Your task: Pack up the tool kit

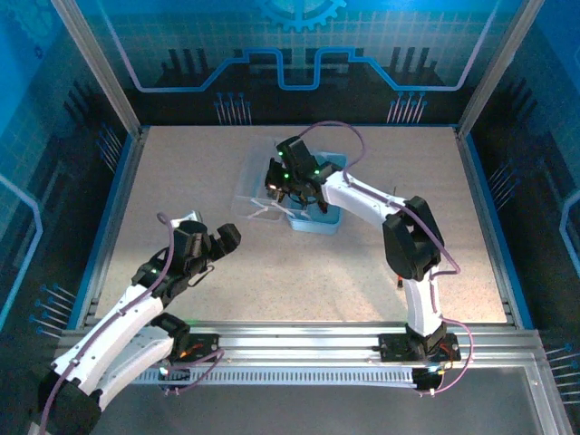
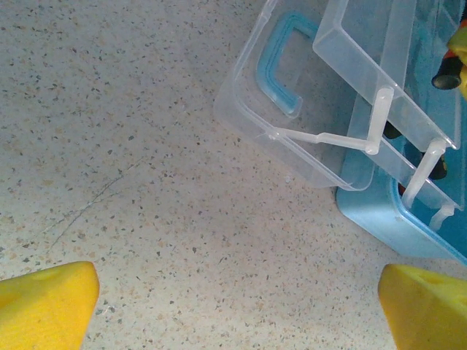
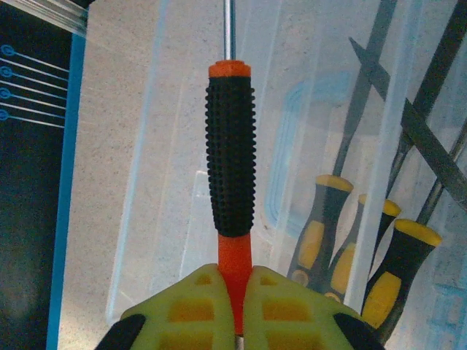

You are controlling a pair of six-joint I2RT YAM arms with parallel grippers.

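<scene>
Nearest us, we count two arms, the left arm and the right arm, both rising from the metal rail along the near edge of the table. The left gripper hangs over bare surface at the near left, its jaws spread wide and holding nothing. In the left wrist view its two yellow fingertips stand at the bottom corners with speckled tabletop between them. Open room surrounds it, and it is well apart from the raised left border. Farther on, past the table's middle, one tool kit lies open. It has a light-blue base, one clear lid swung out flat to the left, one blue handle on that lid, and one clear tray raised on thin white struts above the base. The right gripper hovers over the kit, its jaws closed on the red end of one screwdriver with a black knobbed grip, the shaft pointing away from the fingers. Beneath it, through the clear plastic, we count three yellow-and-black handles lying side by side. Free tabletop runs from the kit's far side to the blue border.
</scene>
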